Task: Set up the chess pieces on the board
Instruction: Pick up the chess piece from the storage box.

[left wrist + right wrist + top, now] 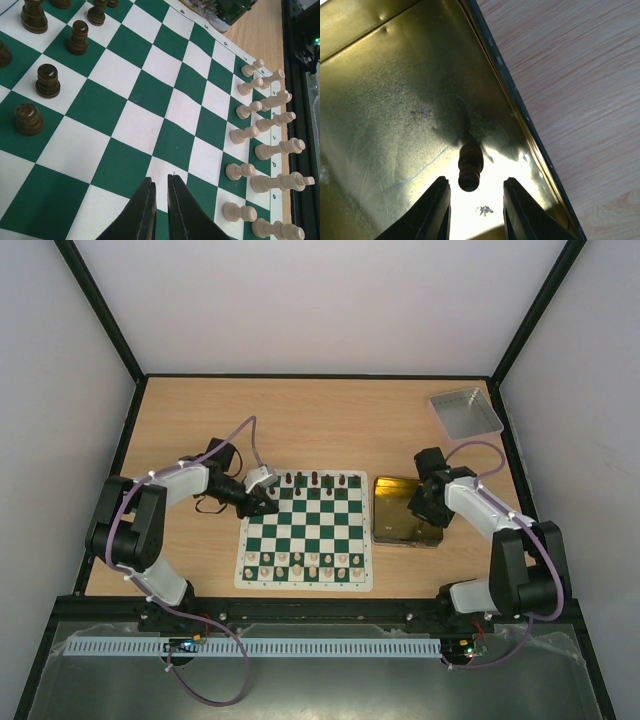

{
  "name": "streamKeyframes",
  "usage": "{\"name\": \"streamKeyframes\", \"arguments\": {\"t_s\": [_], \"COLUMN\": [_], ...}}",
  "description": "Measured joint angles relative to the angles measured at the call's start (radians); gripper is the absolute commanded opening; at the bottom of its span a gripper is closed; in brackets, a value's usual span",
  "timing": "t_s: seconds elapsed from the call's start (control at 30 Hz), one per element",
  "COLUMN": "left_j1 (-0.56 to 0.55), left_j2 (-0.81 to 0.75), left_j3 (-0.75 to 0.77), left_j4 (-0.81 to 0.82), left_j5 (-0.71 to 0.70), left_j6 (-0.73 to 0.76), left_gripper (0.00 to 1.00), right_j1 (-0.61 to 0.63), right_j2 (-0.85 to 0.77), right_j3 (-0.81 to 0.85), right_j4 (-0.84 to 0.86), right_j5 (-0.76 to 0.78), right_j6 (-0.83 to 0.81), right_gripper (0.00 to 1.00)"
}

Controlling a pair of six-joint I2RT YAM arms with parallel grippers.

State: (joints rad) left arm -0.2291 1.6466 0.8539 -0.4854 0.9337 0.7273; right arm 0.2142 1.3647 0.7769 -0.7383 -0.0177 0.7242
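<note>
Board (305, 530): lies flat on the desk (200, 420), square to its near edge, between the two arms. The white border shows on all sides.

Dark chess pieces (48, 80): several stand upright along the board's far ranks. Pale pieces (260, 130) fill the two near ranks. The middle ranks between them are bare squares, the widest room for travel.

Left claw (160, 184): hangs low over the board's far left corner with its tips pressed nearly together. Only a thin slit remains and nothing is between them. The nearest dark pieces stand well apart from the tips.

Gold tin (395, 100): just beside the board's right edge.

Dark piece (470, 165): stands upright on the tin floor, near the raised wall on the side away from the board. Its long axis runs straight along the claw's line, one end towards the wrist camera.

Right claw (476, 187): open, one jaw on each side of this piece, a gap showing on both sides.

Grey tray (465, 412): far right corner, well apart.
</note>
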Motion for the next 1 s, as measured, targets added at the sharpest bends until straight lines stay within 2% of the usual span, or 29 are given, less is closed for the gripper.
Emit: {"name": "streamKeyframes", "arguments": {"t_s": [0.23,0.43,0.67,1.0], "left_j1": [-0.002,-0.003,-0.006,-0.013], "left_j2": [0.000,0.000,0.000,0.000], "left_j3": [0.000,0.000,0.000,0.000], "left_j4": [-0.001,-0.002,-0.004,-0.004], "left_j5": [0.000,0.000,0.000,-0.001], "left_j6": [0.005,0.006,0.008,0.013], "left_gripper": [0.10,0.11,0.11,0.15], "right_j1": [-0.016,-0.020,-0.026,-0.023], "right_j2": [0.048,0.077,0.081,0.063], "right_j3": [0.000,0.000,0.000,0.019], "right_j4": [0.043,0.074,0.088,0.071], "right_j5": [-0.016,-0.029,-0.029,-0.036], "right_j6": [-0.001,-0.002,-0.002,-0.005], "right_gripper": [0.27,0.11,0.03,0.02]}}
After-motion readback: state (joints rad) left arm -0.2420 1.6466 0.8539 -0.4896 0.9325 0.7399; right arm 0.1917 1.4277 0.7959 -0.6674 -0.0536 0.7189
